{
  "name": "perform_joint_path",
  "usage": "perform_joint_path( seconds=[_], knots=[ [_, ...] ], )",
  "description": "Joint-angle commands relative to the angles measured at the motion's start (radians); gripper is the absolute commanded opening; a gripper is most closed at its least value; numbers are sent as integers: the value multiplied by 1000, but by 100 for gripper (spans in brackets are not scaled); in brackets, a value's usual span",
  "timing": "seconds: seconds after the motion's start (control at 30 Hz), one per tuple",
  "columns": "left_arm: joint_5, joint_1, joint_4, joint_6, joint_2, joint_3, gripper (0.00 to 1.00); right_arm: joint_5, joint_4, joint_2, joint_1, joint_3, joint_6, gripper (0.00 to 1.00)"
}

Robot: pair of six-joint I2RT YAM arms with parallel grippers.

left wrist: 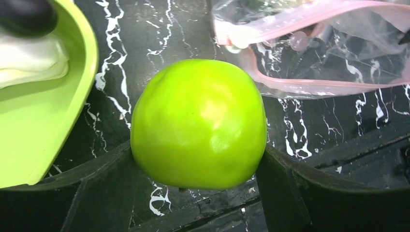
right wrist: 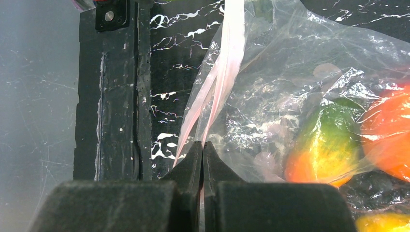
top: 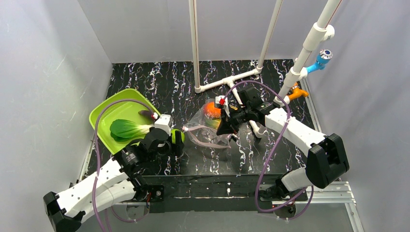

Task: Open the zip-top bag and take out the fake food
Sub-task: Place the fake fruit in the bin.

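The clear zip-top bag (top: pixel 207 129) lies mid-table with its pinkish zip strip (right wrist: pixel 227 53) parted. My right gripper (right wrist: pixel 203 147) is shut on the bag's mouth edge; in the top view it (top: pixel 226 126) sits at the bag's right side. Inside the bag are an orange (top: pixel 211 109), a green-and-orange piece (right wrist: pixel 324 147) and a yellow lemon (right wrist: pixel 387 222). My left gripper (left wrist: pixel 197 147) is shut on the green round fruit (left wrist: pixel 198 123), well above the table between bag and tray (top: pixel 177 137). The bok choy (top: pixel 126 128) and dark eggplant (top: pixel 146 114) lie in the tray.
The lime-green tray (top: pixel 104 112) sits at the left, its rim close to my left gripper (left wrist: pixel 63 130). A white pipe frame (top: pixel 232 79) stands behind the bag, with orange (top: pixel 297 92) and blue (top: pixel 321 60) fittings at the right. White walls enclose the table.
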Motion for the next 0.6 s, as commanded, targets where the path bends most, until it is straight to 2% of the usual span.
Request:
perform_joint_path(
  seconds=[0.0,0.57],
  knots=[
    [-48,47,-57,-39,-40,31,0,-1,-8,-1,-9,4,-17,1],
    [-242,159,-223,-182,-157,24,0,-1,-8,1,-10,2,-19,1]
  ],
)
